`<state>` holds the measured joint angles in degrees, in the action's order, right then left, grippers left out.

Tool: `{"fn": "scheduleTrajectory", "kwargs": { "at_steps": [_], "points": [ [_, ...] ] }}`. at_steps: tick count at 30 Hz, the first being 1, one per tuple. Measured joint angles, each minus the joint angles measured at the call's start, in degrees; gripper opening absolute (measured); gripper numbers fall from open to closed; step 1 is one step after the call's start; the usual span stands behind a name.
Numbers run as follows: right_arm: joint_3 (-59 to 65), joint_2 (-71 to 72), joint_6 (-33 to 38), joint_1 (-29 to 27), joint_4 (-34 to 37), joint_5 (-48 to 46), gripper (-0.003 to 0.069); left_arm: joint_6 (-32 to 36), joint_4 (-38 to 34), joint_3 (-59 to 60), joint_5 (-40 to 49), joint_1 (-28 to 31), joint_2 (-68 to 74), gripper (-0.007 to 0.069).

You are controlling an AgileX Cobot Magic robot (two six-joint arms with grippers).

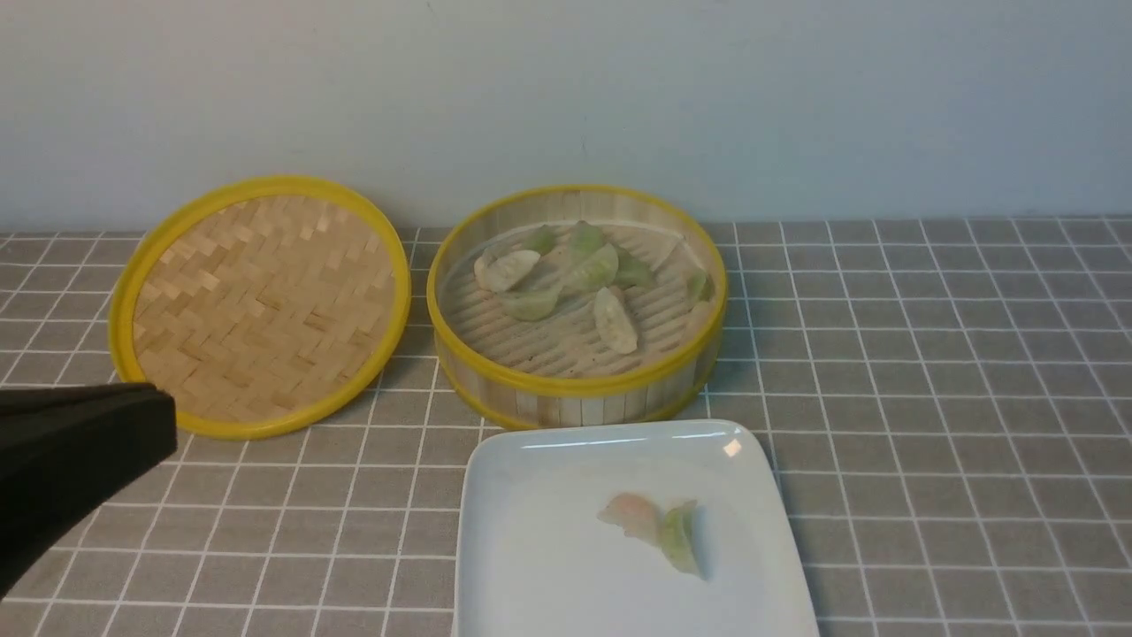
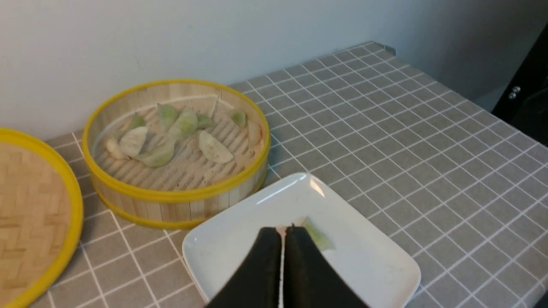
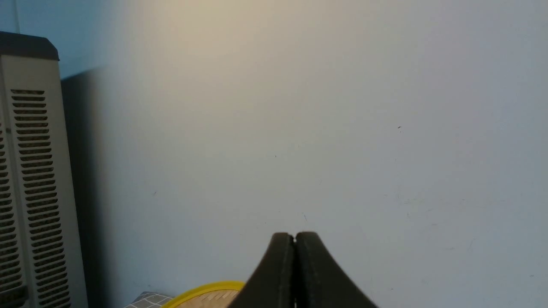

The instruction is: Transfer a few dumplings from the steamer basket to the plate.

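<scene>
Grey tablecloth [image 1: 929,398] with a white grid, backed by a plain pale wall [image 1: 566,88]. At the back centre, close to the wall: steamer basket [image 1: 575,387], upright and uncovered. Inside, several dumplings [image 1: 615,320], pale green and whitish, lying mostly toward the far and left part of the slat floor, with one whitish piece nearer the middle and a couple against the right wall. Just left of the basket, across a narrow gap: woven lid [image 1: 265,301] with a yellow rim.

Directly in front of the basket, very near its front wall: plate [image 1: 548,548], cut off by the lower edge of the front view. On the plate, a little right of its middle: pinkish dumpling [image 1: 630,515] and green dumpling [image 1: 679,540], touching each other.

Left gripper [image 2: 282,231]: fingers pressed flat together, nothing between them. Shows in the front view as a black shape at the left edge, tip near the lid's front rim, well apart from the plate. From its own camera, lines up with the plate and hides most of the pinkish dumpling.

Right gripper [image 3: 294,235]: likewise closed tight and empty, outside the front view, aimed at bare wall. Beneath it, a sliver of yellow rim [image 3: 205,291], lid or basket impossible to tell. Also in that view, a pale vented unit [image 3: 30,192] against the wall.
</scene>
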<state>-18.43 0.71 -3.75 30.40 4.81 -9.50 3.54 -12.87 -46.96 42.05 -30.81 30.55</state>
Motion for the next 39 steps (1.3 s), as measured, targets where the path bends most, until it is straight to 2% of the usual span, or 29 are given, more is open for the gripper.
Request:
{"fn": "scheduleTrajectory", "kwargs": {
  "at_steps": [9, 16, 18, 24, 29, 33, 39],
  "points": [
    [0.0, 0.0, 0.0, 0.0, 0.0, 0.0, -0.0015, 0.6, 1.1, 0.0, 0.9, 0.0, -0.1, -0.0005],
    [0.0, 0.0, 0.0, 0.0, 0.0, 0.0, -0.0015, -0.4, 8.7, 3.6, -5.9, 1.4, -1.7, -0.0005],
    [0.0, 0.0, 0.0, 0.0, 0.0, 0.0, -0.0015, -1.1, 9.4, 6.0, -8.6, 3.4, -3.1, -0.0005],
    [0.0, 0.0, 0.0, 0.0, 0.0, 0.0, -0.0015, -1.9, 9.6, 24.9, -17.7, 18.5, -14.5, -0.0005],
    [0.0, 0.0, 0.0, 0.0, 0.0, 0.0, -0.0015, -1.9, 9.6, 38.7, -20.7, 26.8, -25.1, -0.0005],
    [0.0, 0.0, 0.0, 0.0, 0.0, 0.0, -0.0015, -1.9, 9.6, 47.9, -21.0, 29.7, -30.7, -0.0005],
    [0.0, 0.0, 0.0, 0.0, 0.0, 0.0, -0.0015, -1.9, 9.8, 48.4, -20.0, 29.7, -31.2, -0.0005]
  ]
}}
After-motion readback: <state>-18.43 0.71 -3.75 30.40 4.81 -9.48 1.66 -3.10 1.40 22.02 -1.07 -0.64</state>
